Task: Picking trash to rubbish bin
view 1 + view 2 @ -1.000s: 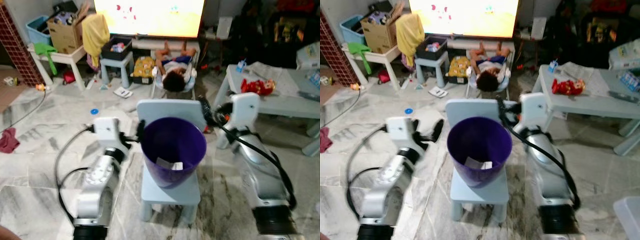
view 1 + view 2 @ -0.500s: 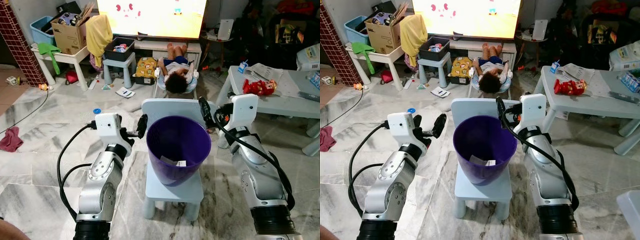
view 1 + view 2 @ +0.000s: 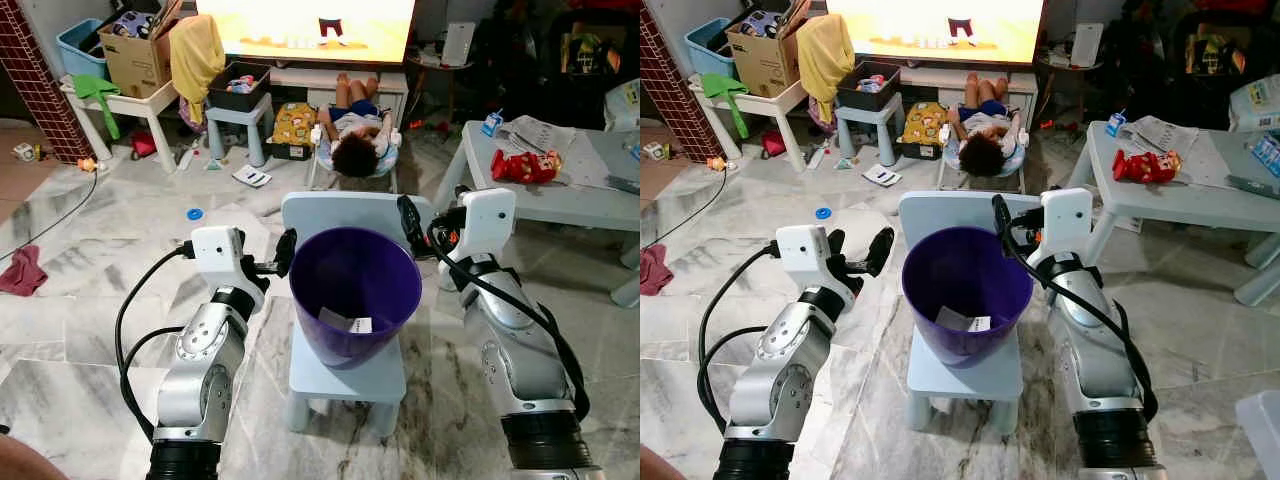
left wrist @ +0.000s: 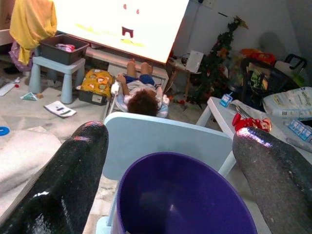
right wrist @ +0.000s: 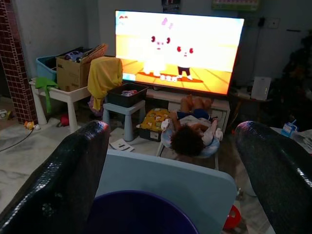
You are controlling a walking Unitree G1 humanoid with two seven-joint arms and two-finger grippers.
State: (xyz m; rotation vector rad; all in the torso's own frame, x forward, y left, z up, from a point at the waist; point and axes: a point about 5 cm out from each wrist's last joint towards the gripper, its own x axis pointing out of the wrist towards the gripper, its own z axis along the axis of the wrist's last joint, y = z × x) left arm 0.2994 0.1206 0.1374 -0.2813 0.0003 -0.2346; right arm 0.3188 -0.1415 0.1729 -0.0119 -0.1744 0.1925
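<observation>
Purple bin point(image 3: 355, 300) on blue chair point(image 3: 346, 372), paper point(image 3: 345, 322) inside, left gripper point(image 3: 855, 255) at 9 o'clock, right gripper point(image 3: 408, 222) at 2 o'clock, both spread wide, empty.

Both silver arms rise from the bottom of the head view, forearms angled inward toward the frame's centre. The left gripper point(image 3: 855, 254) sits left of centre, fingers spread (wide gap in its wrist view). The right gripper point(image 5: 170, 180) sits right of centre, equally splayed.
</observation>
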